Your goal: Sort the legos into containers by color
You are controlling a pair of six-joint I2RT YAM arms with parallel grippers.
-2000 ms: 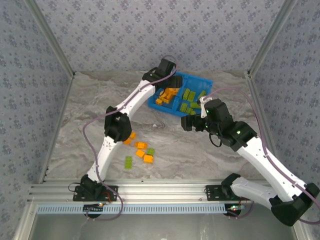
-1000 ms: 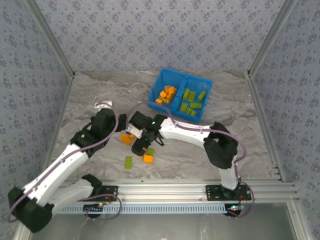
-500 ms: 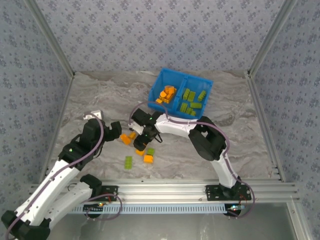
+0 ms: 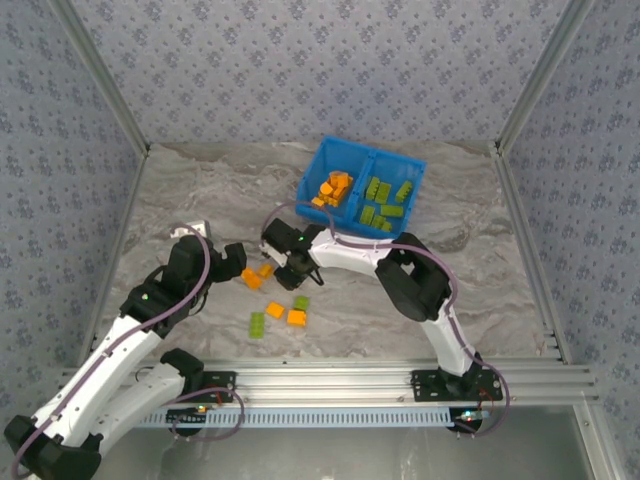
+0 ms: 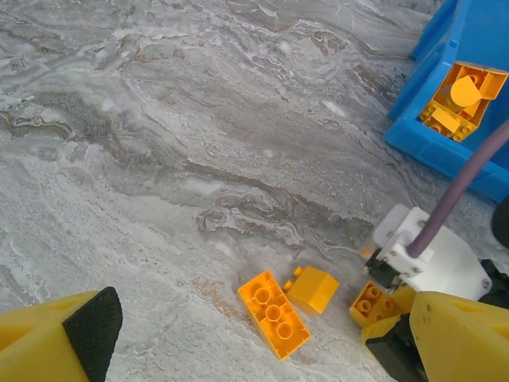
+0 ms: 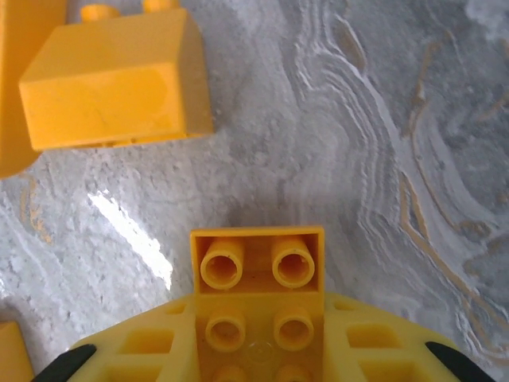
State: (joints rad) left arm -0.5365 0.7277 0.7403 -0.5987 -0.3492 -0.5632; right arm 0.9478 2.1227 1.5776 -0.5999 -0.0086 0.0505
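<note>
The right gripper (image 6: 258,354) was clenched on an orange lego (image 6: 258,274), a sloped orange lego (image 6: 115,79) lying just ahead to its left, while the left gripper (image 5: 242,346) gaped, grasping nothing.

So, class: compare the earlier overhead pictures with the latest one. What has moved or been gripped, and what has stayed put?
The right gripper swung from beside the blue bin to the loose bricks and closed on an orange brick. The left gripper drew back from over the bin, jaws open. The bin and the loose green bricks stayed put.
</note>
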